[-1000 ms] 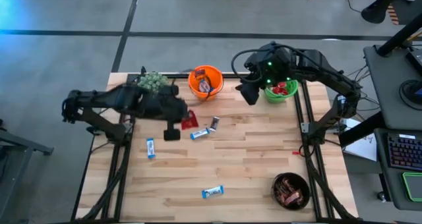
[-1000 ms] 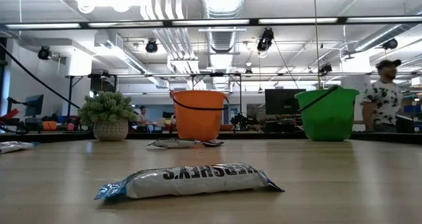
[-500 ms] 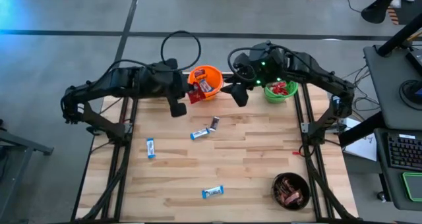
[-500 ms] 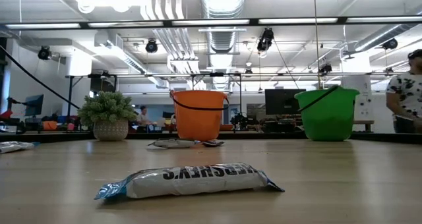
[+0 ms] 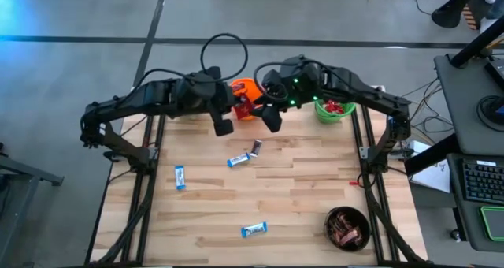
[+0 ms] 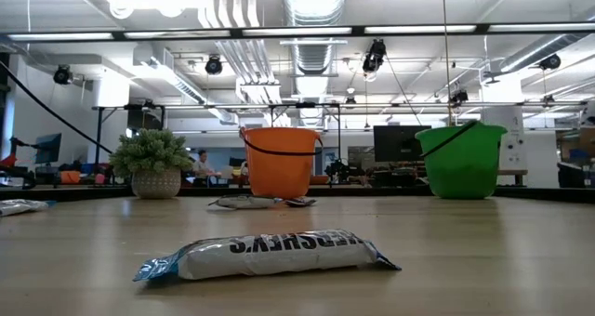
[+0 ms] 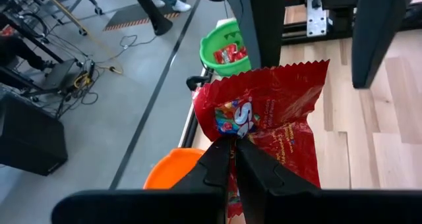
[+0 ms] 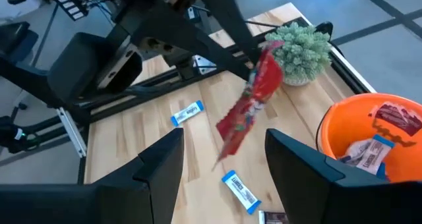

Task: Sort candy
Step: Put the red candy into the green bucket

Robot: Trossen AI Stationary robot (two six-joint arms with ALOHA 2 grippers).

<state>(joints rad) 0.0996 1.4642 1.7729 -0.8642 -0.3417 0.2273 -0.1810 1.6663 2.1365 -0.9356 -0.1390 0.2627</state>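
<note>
Here the left gripper (image 7: pixel 231 159) hangs above the far edge of the table beside the orange bucket (image 5: pixel 240 89), its fingers pressed together on the corner of a red packet (image 7: pixel 270 115) that dangles below them. Pinched at one corner, the packet hangs free and clear of the bucket rim, so another tool could take it from the side. The right gripper (image 8: pixel 224 161) hovers just beside it, also over the far middle of the table, with its fingers partly open and the packet showing in the gap ahead of them. That pose suggests a hand-over: red packets already lie in the green bucket (image 5: pixel 334 109) at the far right, on the right arm's side, while the orange one holds blue-and-white bars and a dark one.

The rest of the candy is scattered on the wood. A blue-and-white bar (image 5: pixel 239 159) and a short dark bar (image 5: pixel 257 147) lie near the middle, another blue-and-white bar (image 5: pixel 179 176) lies to the left, and a third (image 5: pixel 253 230) sits near the front edge. A brown bowl (image 5: pixel 347 227) at the near right holds dark brown bars. The small green plant (image 8: pixel 300 47) stands at the far left, apart from the sorting.

The sorting looks well underway but not finished.
</note>
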